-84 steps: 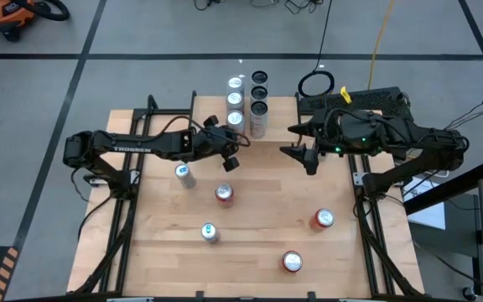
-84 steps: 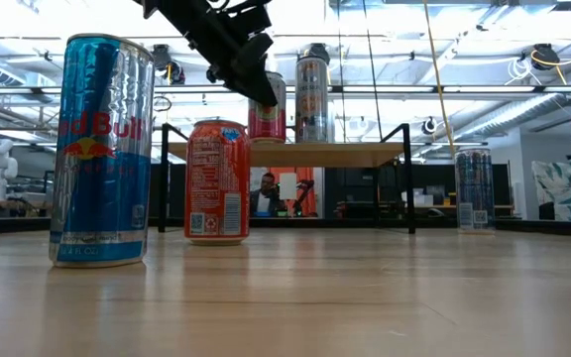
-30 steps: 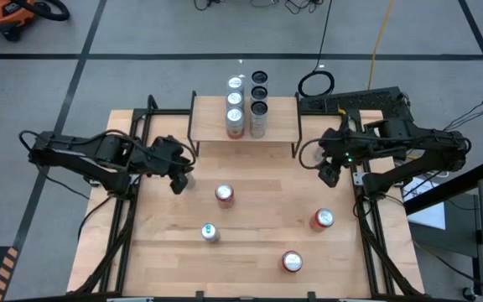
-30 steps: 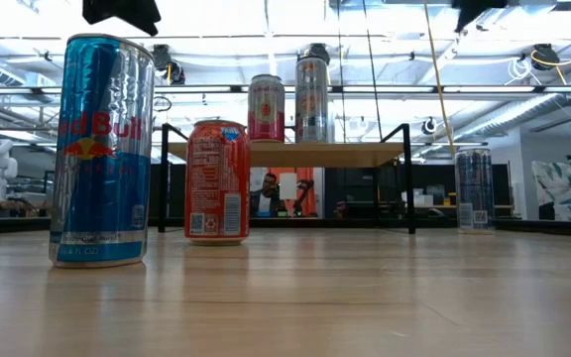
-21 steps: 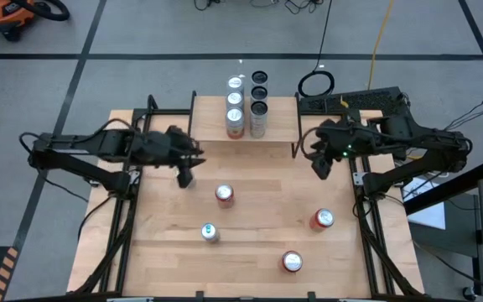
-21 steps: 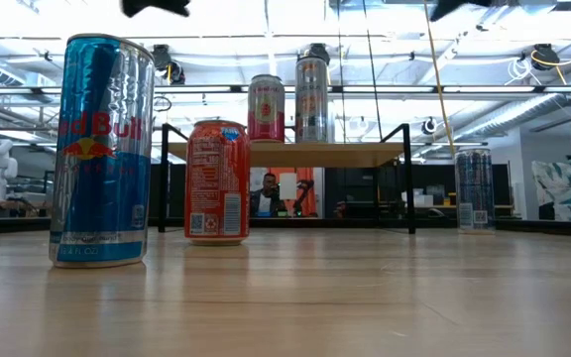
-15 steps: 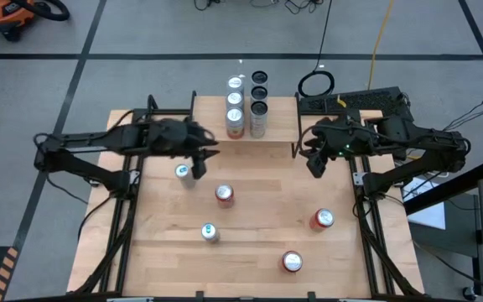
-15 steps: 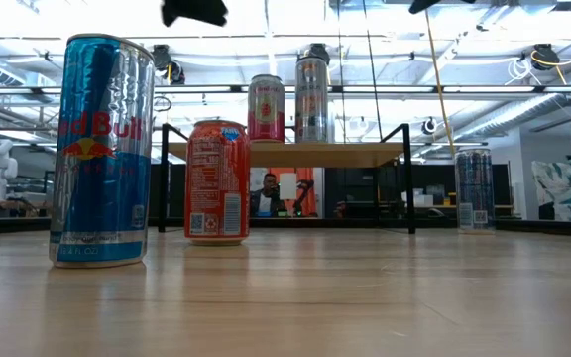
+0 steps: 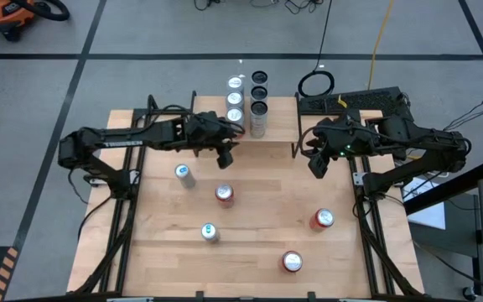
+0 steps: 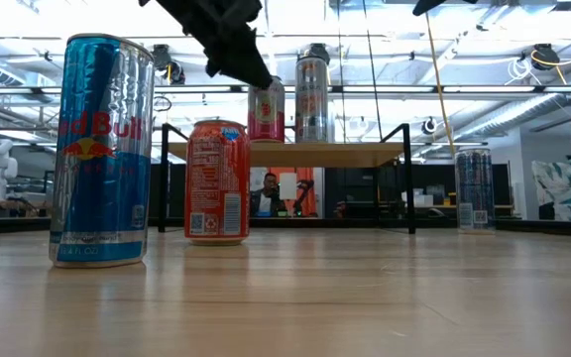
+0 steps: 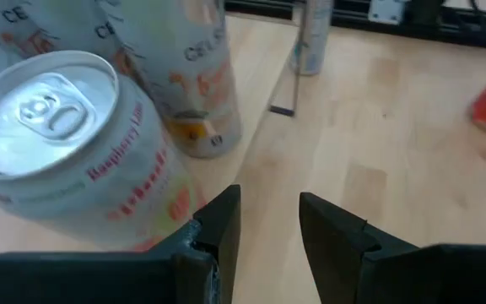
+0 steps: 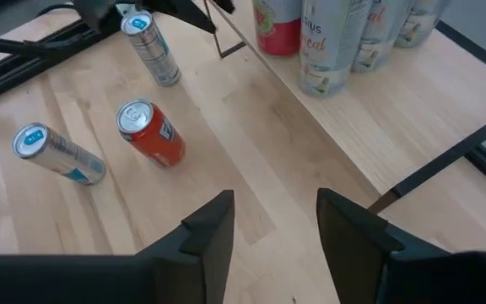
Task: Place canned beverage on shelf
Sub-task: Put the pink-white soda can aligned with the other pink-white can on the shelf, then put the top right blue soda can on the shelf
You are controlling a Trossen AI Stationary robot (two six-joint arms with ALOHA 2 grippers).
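so the shelf sits at the table's far edge with cans lined up on its middle part. left gripper hangs just beside the front pink can, fingers apart, holding nothing. right gripper waits off the shelf's right end, fingers apart, empty too

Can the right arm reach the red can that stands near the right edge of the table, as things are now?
Probably yes. The right hand hangs empty and open above bare wood, and the red can stands alone just in front of it, nothing between them. The left hand is far off, by the shelf.
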